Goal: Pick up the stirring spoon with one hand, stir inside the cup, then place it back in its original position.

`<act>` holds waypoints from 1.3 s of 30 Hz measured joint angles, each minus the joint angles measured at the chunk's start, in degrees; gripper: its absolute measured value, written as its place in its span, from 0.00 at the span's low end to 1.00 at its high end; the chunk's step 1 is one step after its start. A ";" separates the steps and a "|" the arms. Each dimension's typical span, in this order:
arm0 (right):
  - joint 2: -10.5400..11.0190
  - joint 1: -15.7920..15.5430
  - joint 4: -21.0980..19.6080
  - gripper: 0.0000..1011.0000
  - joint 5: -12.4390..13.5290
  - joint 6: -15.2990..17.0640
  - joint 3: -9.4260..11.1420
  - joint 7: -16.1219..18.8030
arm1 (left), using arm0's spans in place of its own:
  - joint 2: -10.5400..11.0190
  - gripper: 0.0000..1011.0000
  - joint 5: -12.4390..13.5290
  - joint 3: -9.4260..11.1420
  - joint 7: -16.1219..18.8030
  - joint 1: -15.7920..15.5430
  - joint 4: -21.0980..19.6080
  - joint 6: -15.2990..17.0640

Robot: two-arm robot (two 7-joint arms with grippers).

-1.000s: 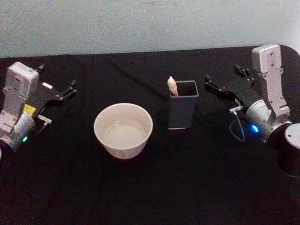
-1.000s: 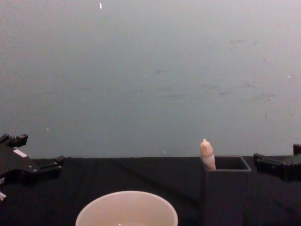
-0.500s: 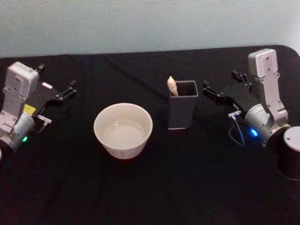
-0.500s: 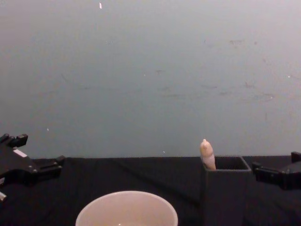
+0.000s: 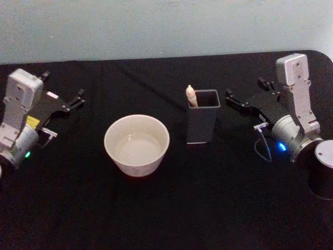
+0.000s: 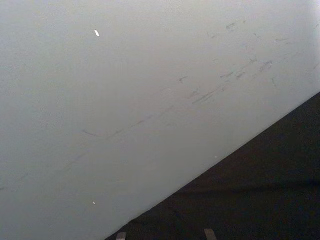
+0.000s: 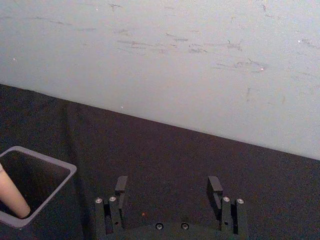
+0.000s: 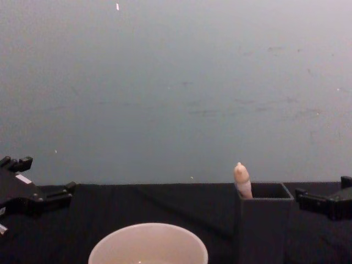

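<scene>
My right claw (image 5: 244, 98) spread at holder's (image 5: 202, 122) 3 o'clock, lined up for spoon (image 5: 191, 96); left claw (image 5: 65, 99) spread, parked.

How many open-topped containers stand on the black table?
2. The wide round cream-white cup stands nearer the robot's left; the tall dark grey square holder stands to its right, with the beige-handled stirring spoon inside.
</scene>
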 joint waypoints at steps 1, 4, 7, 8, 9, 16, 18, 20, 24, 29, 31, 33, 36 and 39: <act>0.00 0.00 0.00 0.99 0.00 -0.01 0.00 -0.01 | 0.00 0.99 0.00 0.00 0.00 0.00 0.00 0.00; 0.00 0.02 -0.02 0.99 0.02 -0.01 0.00 -0.03 | 0.00 0.99 0.00 0.00 0.00 0.00 0.00 0.00; 0.00 0.03 -0.04 0.99 0.04 -0.02 0.00 -0.05 | 0.00 0.99 0.00 0.00 0.00 0.00 0.00 0.00; 0.00 0.02 -0.04 0.99 0.04 -0.03 0.00 -0.05 | 0.00 0.99 0.00 0.00 0.00 0.00 0.00 0.00; 0.00 0.03 -0.04 0.99 0.05 -0.03 0.00 -0.06 | 0.00 0.99 0.00 0.00 0.00 0.00 0.00 0.00; 0.00 0.03 -0.05 0.99 0.09 -0.04 0.00 -0.07 | 0.00 0.99 0.00 0.00 0.00 0.00 -0.01 0.00; 0.00 0.03 -0.05 0.99 0.10 -0.04 0.00 -0.07 | 0.00 0.99 0.00 0.00 0.00 0.00 0.00 0.00; 0.00 0.03 -0.05 0.99 0.11 -0.03 0.00 -0.07 | 0.00 0.99 0.00 0.00 0.00 0.00 0.00 0.00; 0.00 0.03 -0.05 0.99 0.12 -0.04 0.00 -0.07 | 0.00 0.99 0.00 0.00 0.00 0.00 0.00 0.00; 0.00 0.03 -0.05 0.99 0.12 -0.04 0.00 -0.07 | 0.00 0.99 0.00 0.00 0.00 0.00 0.00 0.00; 0.00 0.03 -0.05 0.99 0.12 -0.04 0.00 -0.07 | 0.00 0.99 0.00 0.00 0.00 0.00 0.00 0.00; 0.00 0.03 -0.05 0.99 0.12 -0.04 0.00 -0.07 | 0.00 0.99 0.00 0.00 0.00 0.00 0.00 0.00; 0.00 0.03 -0.05 0.99 0.12 -0.04 0.00 -0.07 | 0.00 0.99 0.00 0.00 0.00 0.00 0.00 0.00; 0.00 0.03 -0.05 0.99 0.12 -0.04 0.00 -0.07 | 0.00 0.99 0.00 0.00 0.00 0.00 0.00 0.00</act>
